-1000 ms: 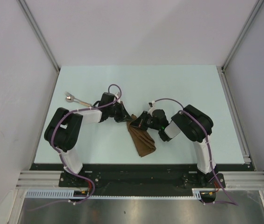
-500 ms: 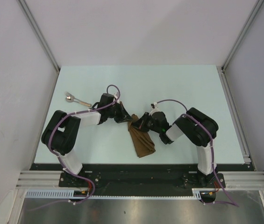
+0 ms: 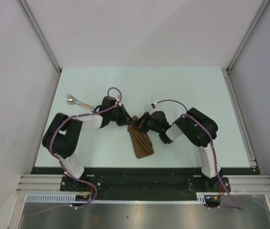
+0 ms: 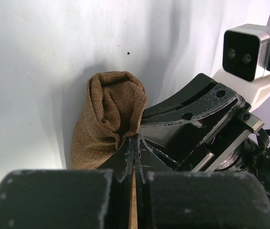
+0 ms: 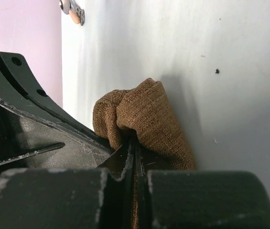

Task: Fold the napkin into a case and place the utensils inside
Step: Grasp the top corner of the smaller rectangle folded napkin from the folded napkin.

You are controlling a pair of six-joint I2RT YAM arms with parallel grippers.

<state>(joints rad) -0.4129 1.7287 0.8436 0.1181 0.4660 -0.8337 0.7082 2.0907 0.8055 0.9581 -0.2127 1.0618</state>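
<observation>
At the centre of the pale green table (image 3: 187,90), the dark-brown woven fabric napkin (image 3: 141,143) lies folded into a narrow, elongated strip running from the middle toward the near edge. Its far end is bunched and raised. The left gripper (image 3: 128,123) is clenched on this bunched end from the left; the left wrist view shows its jaws pressed together on the brown cloth (image 4: 108,114). The right gripper (image 3: 140,125) is clamped on the same end from the right, jaws pinching the fabric (image 5: 146,112). The two grippers sit just beside each other. Well apart, at the far left, lies a small utensil with a shiny silver head and slim tan handle (image 3: 78,101).
</observation>
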